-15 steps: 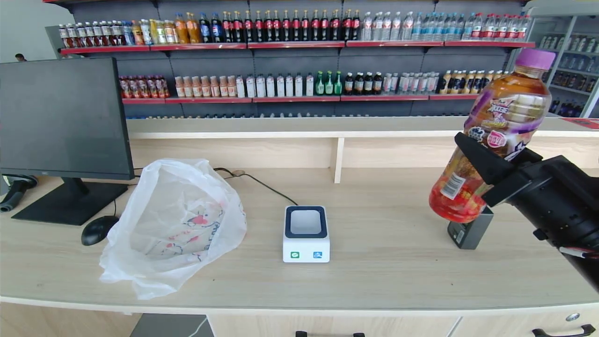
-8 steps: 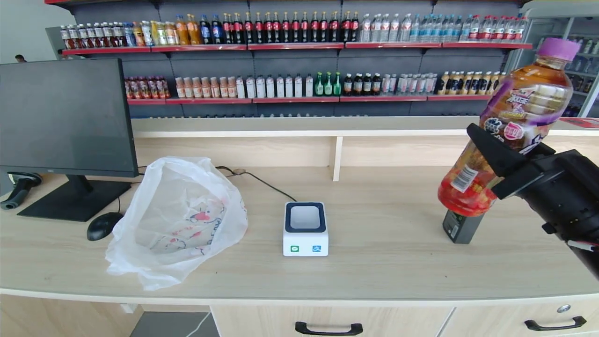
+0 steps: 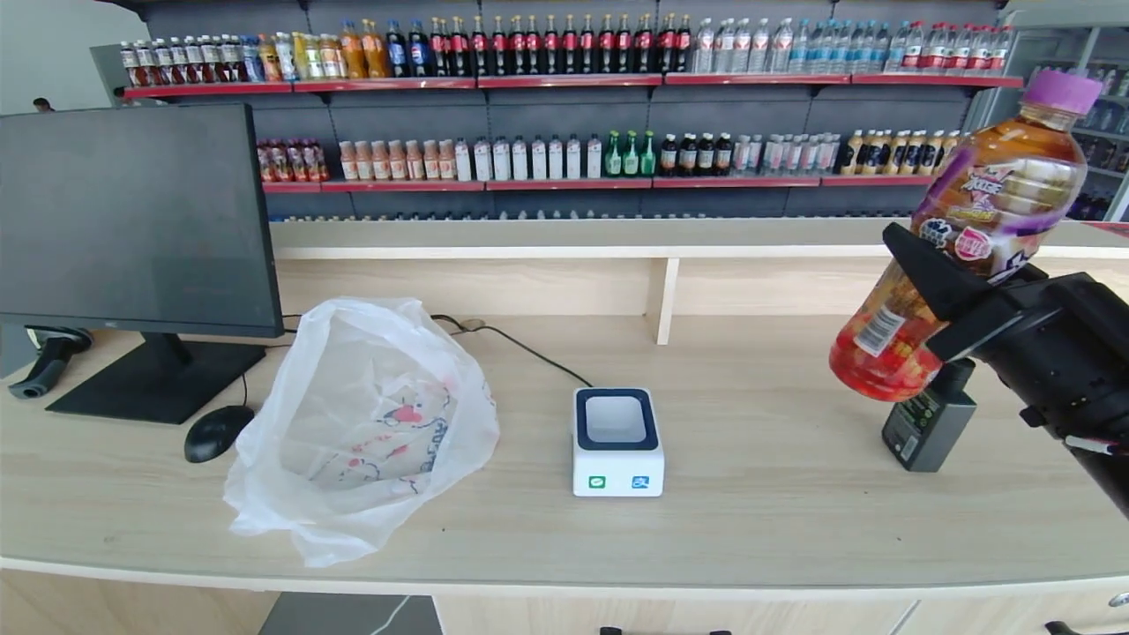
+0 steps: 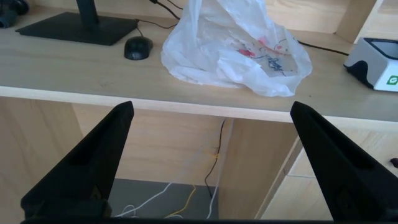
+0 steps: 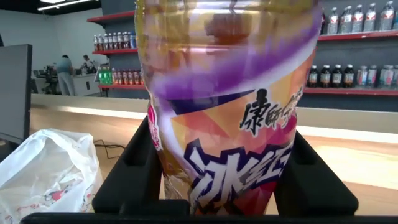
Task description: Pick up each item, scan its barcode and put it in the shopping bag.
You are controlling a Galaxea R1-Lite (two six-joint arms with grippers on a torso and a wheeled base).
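Has carried the tea bottle (image 3: 1005, 185) slightly left, toward the boxy white scanner (image 3: 617, 441). Clamps it mid-body in the black right gripper (image 3: 944, 273), tilted, above the wooden counter's (image 3: 750, 520) right side. Clear plastic, amber liquid, purple cap, glossy label, barcode near base. Holds left gripper (image 4: 211, 106) spread wide, just outside the near counter edge.

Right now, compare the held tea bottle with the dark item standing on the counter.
The tea bottle is held tilted in the right gripper; the dark item stands upright on the counter. The tea bottle is see-through with a purple cap; the dark item is opaque. Both are on the robot's right.
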